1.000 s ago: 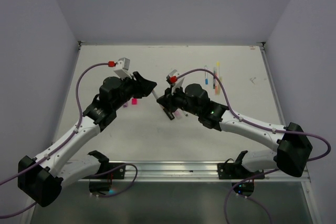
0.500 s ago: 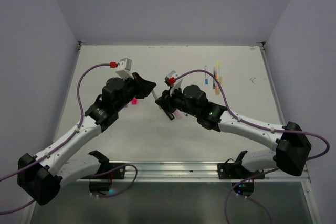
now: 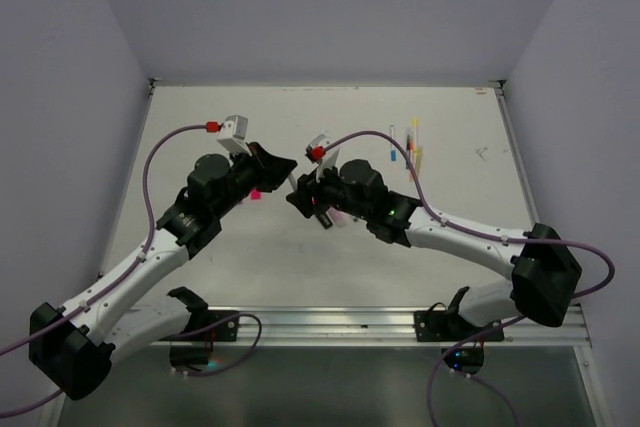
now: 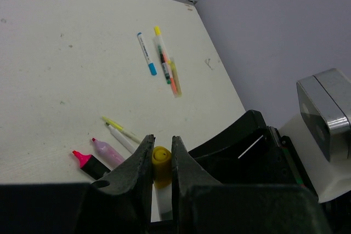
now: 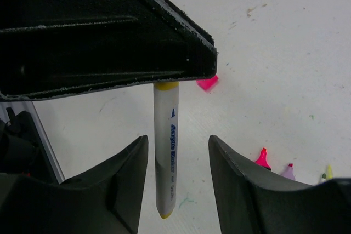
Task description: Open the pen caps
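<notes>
While in left tool [image 4: 162, 147], white pen [image 5: 165, 146].

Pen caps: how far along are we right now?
Looks done: the pink highlighter and lilac pen lie with bare tips, and a loose pink cap sits on the table. In hand: the left fingers pinch the yellow end of a white marker hanging between the open right fingers; I cannot tell if its cap is off. Left: that marker, and probably the far cluster of pens, too small to judge.
</notes>
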